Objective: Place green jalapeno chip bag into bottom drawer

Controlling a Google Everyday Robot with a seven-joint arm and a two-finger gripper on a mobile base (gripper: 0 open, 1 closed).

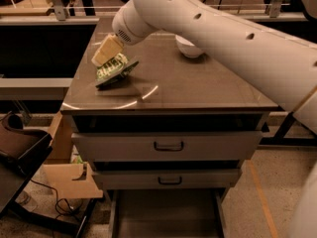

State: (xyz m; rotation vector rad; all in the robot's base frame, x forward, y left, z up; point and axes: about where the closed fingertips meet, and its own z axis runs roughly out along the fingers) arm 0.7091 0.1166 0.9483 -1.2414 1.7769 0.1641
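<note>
The green jalapeno chip bag [115,70] lies tilted on the left part of the brown cabinet top [198,86]. My gripper [105,52] reaches down from the big white arm and hangs above the bag's upper left end, not yet touching it. The bottom drawer [166,214] is pulled out at the foot of the cabinet, a grey tray with a bare floor, well below and to the right of the gripper.
A white bowl [188,47] stands at the back of the cabinet top, partly behind the arm. Two grey drawer fronts with dark handles [168,146] are closed. A cardboard piece [69,177] and a dark chair [20,152] stand to the left.
</note>
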